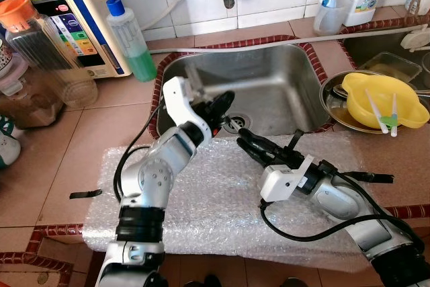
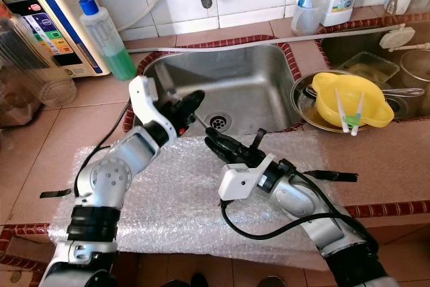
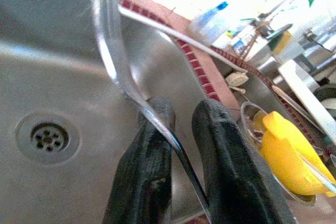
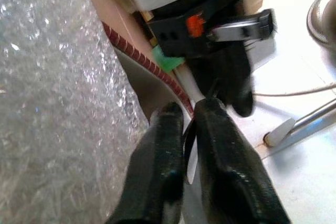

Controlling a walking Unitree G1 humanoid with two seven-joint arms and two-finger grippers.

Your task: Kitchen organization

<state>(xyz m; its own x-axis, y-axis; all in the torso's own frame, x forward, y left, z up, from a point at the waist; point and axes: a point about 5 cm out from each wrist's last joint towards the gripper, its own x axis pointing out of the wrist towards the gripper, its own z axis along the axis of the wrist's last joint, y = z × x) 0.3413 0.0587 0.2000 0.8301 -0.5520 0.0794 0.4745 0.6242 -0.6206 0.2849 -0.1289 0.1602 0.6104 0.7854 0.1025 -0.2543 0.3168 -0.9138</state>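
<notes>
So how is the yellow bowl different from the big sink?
The yellow bowl is bright yellow, while the sink is shiny grey metal. The bowl is much smaller than the sink. The bowl rests in a metal dish on the counter and holds two pale sticks; the sink is sunk into the counter and has a drain. Both are hollow and open on top.

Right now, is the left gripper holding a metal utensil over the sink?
No, the left gripper is open around a metal utensil, which the right gripper is holding.
</notes>
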